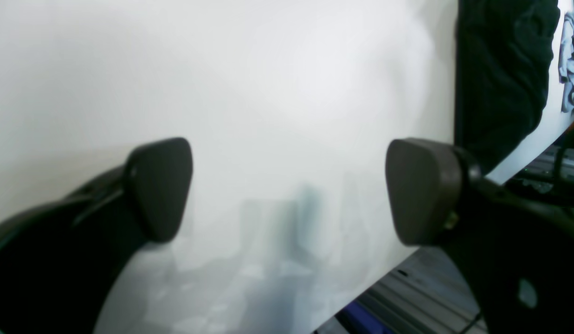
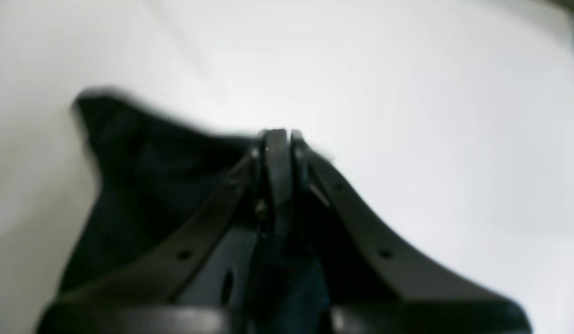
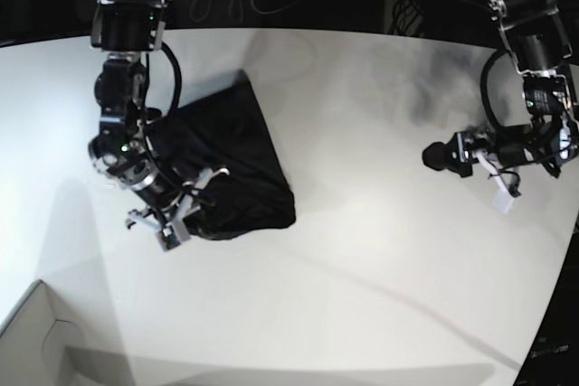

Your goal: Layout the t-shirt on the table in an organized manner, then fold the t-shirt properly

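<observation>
The white bench (image 3: 380, 250) spreads far wider than anything on it. The black t-shirt (image 3: 226, 164) lies bunched against the right gripper (image 2: 277, 139), which is clenched on a fold of it. It looks soft, light and limp; hems or shoulder seams seem the best holds. The left gripper (image 1: 287, 190) hangs spread wide and empty, the shirt well off to its side.

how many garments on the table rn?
1. The black t-shirt lies bunched on the base view's left side of the table, under the right arm. Pale crumpled cloth shows at the left wrist view's far edge; what it is, unclear.
</observation>
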Motion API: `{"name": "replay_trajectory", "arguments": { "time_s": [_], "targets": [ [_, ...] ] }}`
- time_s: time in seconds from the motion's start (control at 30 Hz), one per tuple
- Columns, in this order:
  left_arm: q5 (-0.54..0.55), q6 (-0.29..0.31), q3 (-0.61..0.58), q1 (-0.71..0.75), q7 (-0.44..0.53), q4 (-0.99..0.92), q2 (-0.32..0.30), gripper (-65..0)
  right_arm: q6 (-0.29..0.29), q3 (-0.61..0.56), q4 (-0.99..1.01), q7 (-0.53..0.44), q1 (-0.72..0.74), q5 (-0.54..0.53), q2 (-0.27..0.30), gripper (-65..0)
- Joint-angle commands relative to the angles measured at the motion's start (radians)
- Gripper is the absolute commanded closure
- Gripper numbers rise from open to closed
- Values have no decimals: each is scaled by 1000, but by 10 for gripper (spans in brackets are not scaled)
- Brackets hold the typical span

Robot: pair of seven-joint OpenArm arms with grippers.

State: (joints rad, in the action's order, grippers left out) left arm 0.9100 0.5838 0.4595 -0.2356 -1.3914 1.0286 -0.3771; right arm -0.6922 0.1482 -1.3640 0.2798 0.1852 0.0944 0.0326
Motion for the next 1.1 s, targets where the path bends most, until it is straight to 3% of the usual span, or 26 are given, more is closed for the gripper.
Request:
{"name": "replay_trajectory", "arguments": {
  "time_s": [0.0,0.2,0.47,0.63,0.87,0.93,1.07],
  "targets": [
    [7,-2,3,-17,-5,12,-18,-650,-6,0,-27,-29,21,-20,5,0],
    [7,-2,3,-11,-5,12,-21,-650,-6,-6,45,-32,33,-18,2,0],
    [7,-2,3,11,-5,12,-20,-650,-6,0,355,-41,238,-18,0,0],
    [7,-2,3,29,-5,12,-20,-650,-6,3,317,-57,300,-18,2,0],
    [7,-2,3,49,-5,12,-39,-650,-6,3,25,0,170,-17,51,0],
    [7,-2,3,55,-5,12,-43,-650,-6,43,-38,0,79,-17,100,0],
    [2,-2,66,80,-5,12,-63,-650,-6,190,-44,-11,-52,-22,135,0]
  ]
}}
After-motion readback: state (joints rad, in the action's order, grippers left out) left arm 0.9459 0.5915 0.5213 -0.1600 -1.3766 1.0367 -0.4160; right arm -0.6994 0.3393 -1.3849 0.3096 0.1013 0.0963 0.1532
